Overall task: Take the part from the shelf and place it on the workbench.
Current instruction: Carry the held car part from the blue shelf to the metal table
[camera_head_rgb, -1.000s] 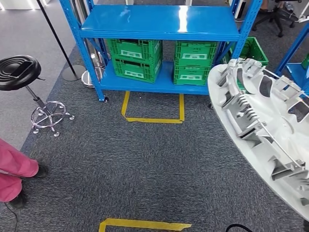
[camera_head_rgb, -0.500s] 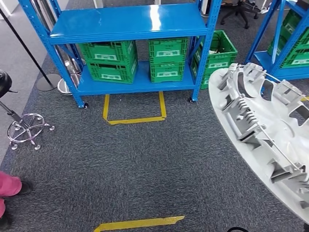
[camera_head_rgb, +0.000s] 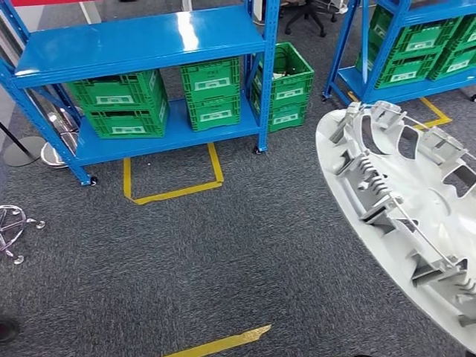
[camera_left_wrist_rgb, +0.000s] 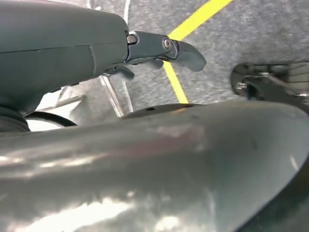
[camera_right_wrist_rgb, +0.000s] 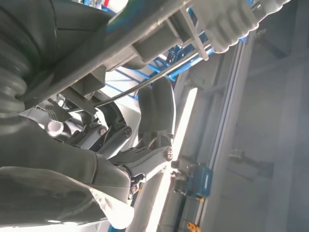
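The part (camera_head_rgb: 404,216) is a large white-grey round plastic cover with ribs and cut-outs on its inner face. In the head view it hangs tilted at the right, above the carpet. In the right wrist view my right hand (camera_right_wrist_rgb: 146,140) grips the part (camera_right_wrist_rgb: 204,29), its dark fingers curled round a thin rod and rib. In the left wrist view my left hand (camera_left_wrist_rgb: 156,48) stretches its fingers out just beside the part's smooth outer face (camera_left_wrist_rgb: 164,164). Whether that hand grips the part I cannot tell.
A blue shelf (camera_head_rgb: 140,41) stands ahead on the left with green crates (camera_head_rgb: 120,100) on its lower level. A second blue shelf (camera_head_rgb: 415,44) with crates is at the far right. Yellow tape (camera_head_rgb: 168,190) marks the grey carpet. A stool base (camera_head_rgb: 11,230) is at the left edge.
The camera has turned to the right, so the shelf, stool and tape slid left and a second shelf came in. The part keeps its place in the picture.
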